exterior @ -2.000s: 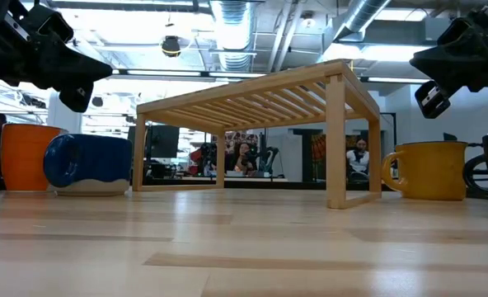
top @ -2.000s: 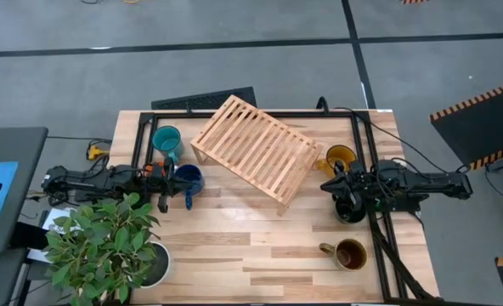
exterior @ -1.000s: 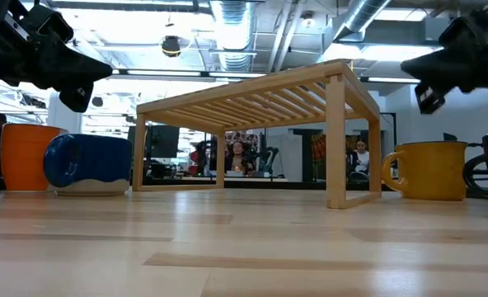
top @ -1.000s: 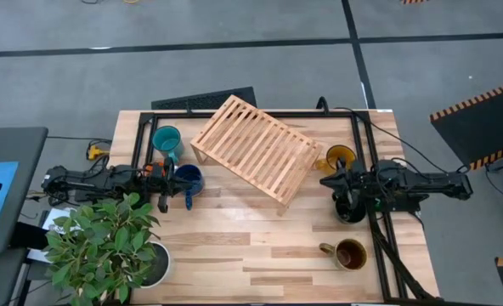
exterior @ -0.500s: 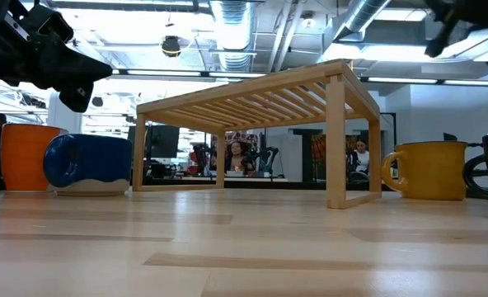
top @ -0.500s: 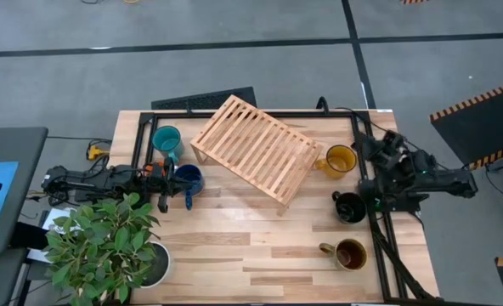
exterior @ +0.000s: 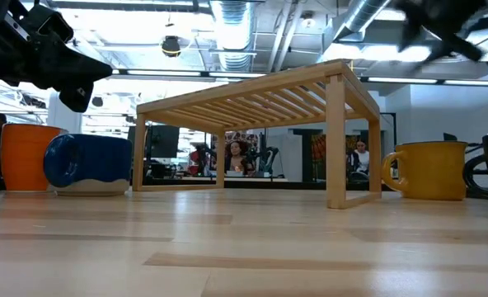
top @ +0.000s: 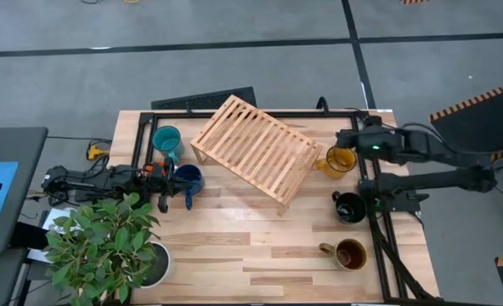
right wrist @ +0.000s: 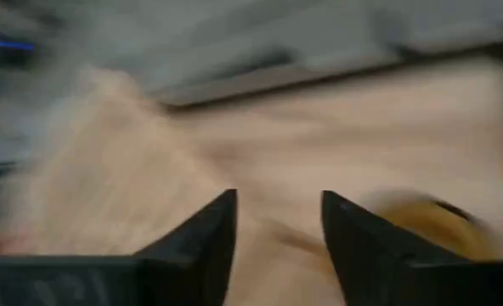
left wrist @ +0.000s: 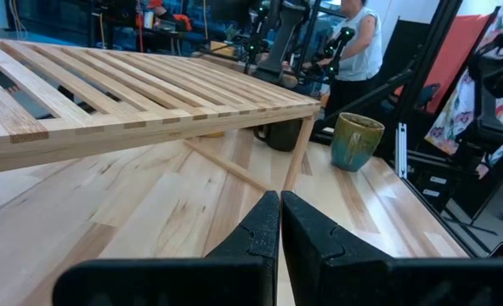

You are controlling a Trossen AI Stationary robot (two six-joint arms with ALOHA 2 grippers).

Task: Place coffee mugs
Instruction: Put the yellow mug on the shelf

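You are hovering the spread, empty right gripper [top: 343,138] beside the yellow mug [top: 340,159]; none of the mugs is sitting on the wooden rack [top: 256,148]. Left gripper [left wrist: 279,223] is pressed together.

robotics lab, exposed ceiling ducts [exterior: 227,21], hazard-striped floor [top: 477,102]

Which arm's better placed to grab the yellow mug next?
Right, likely. In the high view the right gripper sits just behind the yellow mug, jaws open and empty. The left gripper rests across the table by the dark blue mug, jaws shut, with the wooden rack between.
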